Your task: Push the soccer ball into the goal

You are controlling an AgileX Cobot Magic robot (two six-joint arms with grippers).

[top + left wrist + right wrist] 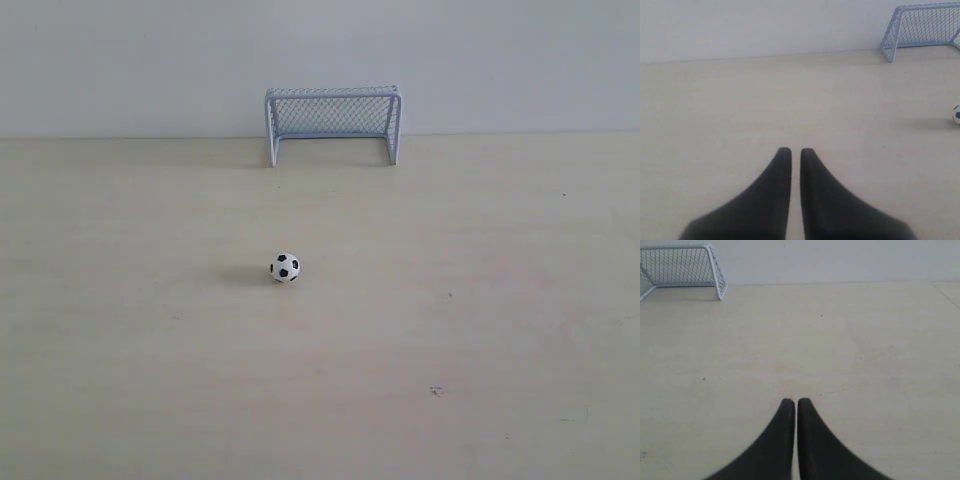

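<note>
Resting well out in front of the goal [333, 122], the soccer ball [285, 267] sits on the bare table [480, 300], touching nothing. It is not centred on the goal's mouth but lines up closer to the post on the left arm's side. The goal stands at the far edge of the table, its back against the wall [120, 60], mouth facing the ball. Left gripper [796, 152]: fingers drawn nearly together with only a thin slit between them, holding nothing, low over the table, well apart from the goal; the ball shows only at the edge of its wrist view. Right gripper [796, 402]: fingers likewise pressed almost together and empty, with the goal far ahead of it and the ball out of its view. Neither arm appears in the exterior view. Risks, as judgement: an off-centre touch would send so small and round a ball sideways past the near post; a hard push could bounce it back out off the netting or frame; narrow fingertips may ride over it instead of driving it. Surface is pale, smooth, wood-toned, with a few small dark specks. The wall behind the goal is plain pale grey-white; lighting is soft and even.
</note>
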